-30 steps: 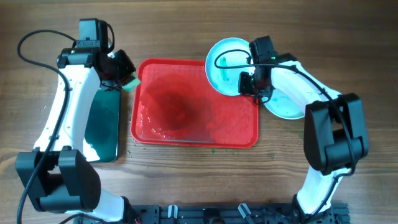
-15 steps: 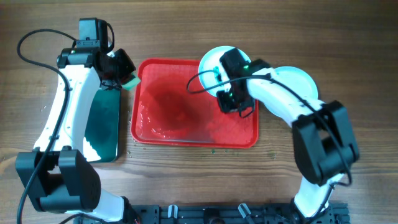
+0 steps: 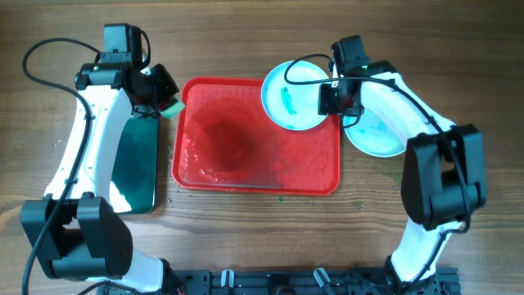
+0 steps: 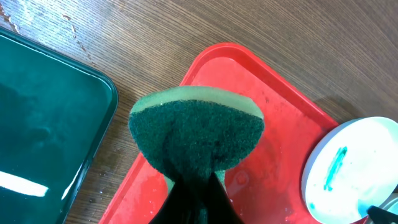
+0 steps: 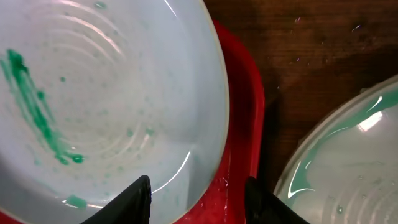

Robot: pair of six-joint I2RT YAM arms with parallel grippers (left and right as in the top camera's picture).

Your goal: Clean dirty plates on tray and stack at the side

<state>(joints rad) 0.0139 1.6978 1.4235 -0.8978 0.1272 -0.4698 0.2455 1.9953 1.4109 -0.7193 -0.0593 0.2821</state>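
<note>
A white dirty plate (image 3: 293, 97) with a green smear lies on the far right corner of the red tray (image 3: 246, 156). My right gripper (image 3: 332, 100) is open at the plate's right edge; in the right wrist view the plate's rim (image 5: 106, 93) and the tray rim (image 5: 242, 124) lie between its spread fingers (image 5: 199, 199). A second pale plate (image 3: 378, 135) (image 5: 348, 168) lies on the table to the right of the tray. My left gripper (image 3: 162, 97) (image 4: 196, 183) is shut on a green sponge (image 4: 196, 130), held above the tray's far left corner (image 4: 273, 143).
A dark green basin of water (image 3: 135, 164) (image 4: 43, 118) stands left of the tray. The tray's floor is wet. The dirty plate also shows at the right edge of the left wrist view (image 4: 354, 168). Bare wooden table surrounds everything.
My right arm swung left over the tray, then came back to the dirty plate's right edge. The plate now sits slightly nearer and further onto the tray. The left arm has not moved.
</note>
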